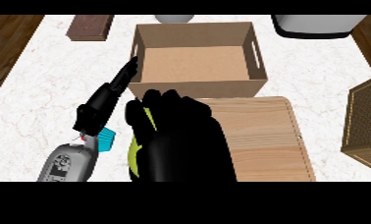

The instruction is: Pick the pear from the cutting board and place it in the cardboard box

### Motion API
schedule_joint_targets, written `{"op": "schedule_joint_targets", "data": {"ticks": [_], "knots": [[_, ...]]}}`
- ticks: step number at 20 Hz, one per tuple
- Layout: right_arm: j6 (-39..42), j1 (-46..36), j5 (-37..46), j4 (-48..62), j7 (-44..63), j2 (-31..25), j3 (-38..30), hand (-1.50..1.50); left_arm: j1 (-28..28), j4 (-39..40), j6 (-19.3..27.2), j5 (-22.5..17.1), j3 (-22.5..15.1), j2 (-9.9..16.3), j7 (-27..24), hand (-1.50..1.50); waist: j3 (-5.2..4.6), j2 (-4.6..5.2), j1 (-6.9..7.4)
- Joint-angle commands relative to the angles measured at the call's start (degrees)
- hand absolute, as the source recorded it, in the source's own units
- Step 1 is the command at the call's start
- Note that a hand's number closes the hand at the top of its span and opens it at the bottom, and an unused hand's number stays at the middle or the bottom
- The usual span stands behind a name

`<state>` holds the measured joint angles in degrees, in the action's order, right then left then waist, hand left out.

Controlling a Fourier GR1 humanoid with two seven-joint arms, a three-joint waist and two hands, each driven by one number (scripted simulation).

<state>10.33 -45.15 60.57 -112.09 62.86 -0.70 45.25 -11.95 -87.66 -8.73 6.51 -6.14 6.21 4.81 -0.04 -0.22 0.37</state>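
One hand [181,139] on pear [135,149], box [196,88] adj.

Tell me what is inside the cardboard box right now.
The cardboard box shows only its bare brown floor and walls; nothing lies in it. The pear shows only as a yellow-green sliver, mostly covered by the right hand over the cutting board.

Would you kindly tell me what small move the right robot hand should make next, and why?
Probably lift and carry forward toward the cardboard box. The right robot hand is curled round the yellow-green pear above the cutting board's near-left part, and the box sits open just beyond.
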Motion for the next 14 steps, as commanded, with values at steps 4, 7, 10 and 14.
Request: {"op": "schedule_joint_targets", "data": {"ticks": [4,7,10,14], "knots": [[2.32,-5.5,-3.9,5.33,3.26,0.66,-10.56,1.5,0.9,-1.08,-1.73,-1.24,1.1,0.95,0.7,0.0,0.0,0.14,0.05],[-2.96,-9.7,-6.23,13.24,0.68,0.67,-13.01,1.5,-1.56,1.2,-1.7,-0.62,2.18,1.42,-1.03,0.0,-0.01,0.28,0.25],[-2.79,-9.69,-6.34,13.96,-1.76,0.68,-16.02,1.5,3.62,-3.76,-0.4,0.53,-0.36,-0.35,0.54,0.0,0.02,0.14,0.25],[-9.71,-11.95,-4.89,24.47,-6.95,0.68,-18.94,1.5,0.04,1.07,1.42,2.77,-1.8,-2.97,-0.23,0.0,0.01,0.39,0.24]]}}
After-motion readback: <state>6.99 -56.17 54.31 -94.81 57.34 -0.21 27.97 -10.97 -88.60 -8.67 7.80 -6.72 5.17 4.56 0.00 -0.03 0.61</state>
